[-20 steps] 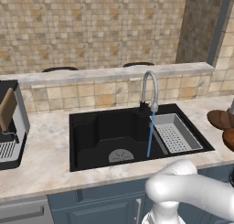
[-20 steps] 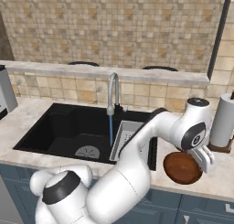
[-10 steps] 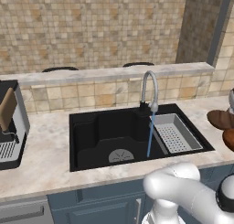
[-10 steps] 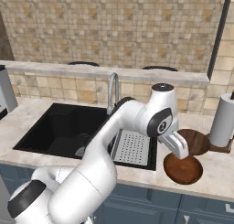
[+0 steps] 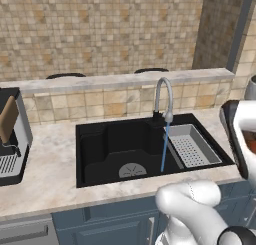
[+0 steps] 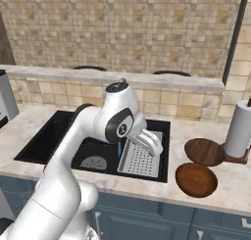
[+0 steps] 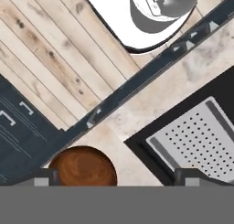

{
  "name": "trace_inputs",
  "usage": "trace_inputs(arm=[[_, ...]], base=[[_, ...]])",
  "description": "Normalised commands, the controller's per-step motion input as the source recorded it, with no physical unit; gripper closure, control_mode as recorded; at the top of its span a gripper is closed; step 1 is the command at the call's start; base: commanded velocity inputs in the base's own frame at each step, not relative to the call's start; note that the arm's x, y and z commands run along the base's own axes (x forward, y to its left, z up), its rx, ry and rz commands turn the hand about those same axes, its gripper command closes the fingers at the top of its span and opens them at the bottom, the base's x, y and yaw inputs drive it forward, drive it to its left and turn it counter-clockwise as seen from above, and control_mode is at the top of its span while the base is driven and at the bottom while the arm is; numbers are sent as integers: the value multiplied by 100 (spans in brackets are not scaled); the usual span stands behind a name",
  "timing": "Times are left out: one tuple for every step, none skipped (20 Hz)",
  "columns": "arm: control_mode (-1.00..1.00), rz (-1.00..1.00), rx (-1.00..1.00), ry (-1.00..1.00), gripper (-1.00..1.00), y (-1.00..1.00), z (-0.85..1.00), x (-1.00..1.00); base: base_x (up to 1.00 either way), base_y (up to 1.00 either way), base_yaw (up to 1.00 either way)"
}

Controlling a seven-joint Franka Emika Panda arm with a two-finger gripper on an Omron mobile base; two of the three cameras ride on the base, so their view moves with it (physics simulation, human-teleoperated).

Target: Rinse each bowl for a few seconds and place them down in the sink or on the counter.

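**Open gripper over the counter edge, both bowls resting right of the sink**

Closest to me, the near bowl [image 6: 196, 180] sits on the counter [image 6: 223, 187] close to its front edge, right of the sink [image 6: 54, 138]. In the hand view this bowl [image 7: 82, 167] shows low in the picture, between the two dark fingertips [image 7: 44, 177], which stand wide apart with nothing between them. From the right base view the gripper [image 6: 153, 145] hangs open above the grey perforated tray [image 6: 139, 159], well apart from either bowl.

Just behind the near bowl and a little to its right lies the second bowl [image 6: 205, 152], also flat on the counter, next to the base of the paper towel roll [image 6: 241, 128].

The tray fills the right part of the black basin. Left of it a thin stream of water [image 5: 163, 149] falls from the curved silver faucet [image 5: 163, 96] onto the basin floor near the round grey drain [image 5: 132, 170].

Far left on the counter stands a dark appliance [image 5: 12, 139]. Beyond everything runs the tan tiled wall [image 5: 100, 34].
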Motion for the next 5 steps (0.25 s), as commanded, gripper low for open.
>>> trace_inputs(arm=[[-100, 27, -8, 0, -100, 100, 28, 4], [-100, 30, -9, 0, -100, 100, 23, 6], [-100, 33, -6, 0, -100, 100, 11, 11], [-100, 35, -5, 0, -100, 100, 6, 16], [-100, 35, -6, 0, -100, 100, 0, 21]], base=[[0, 0, 0], [0, 0, 0], [0, 0, 0], [0, 0, 0], [0, 0, 0]])
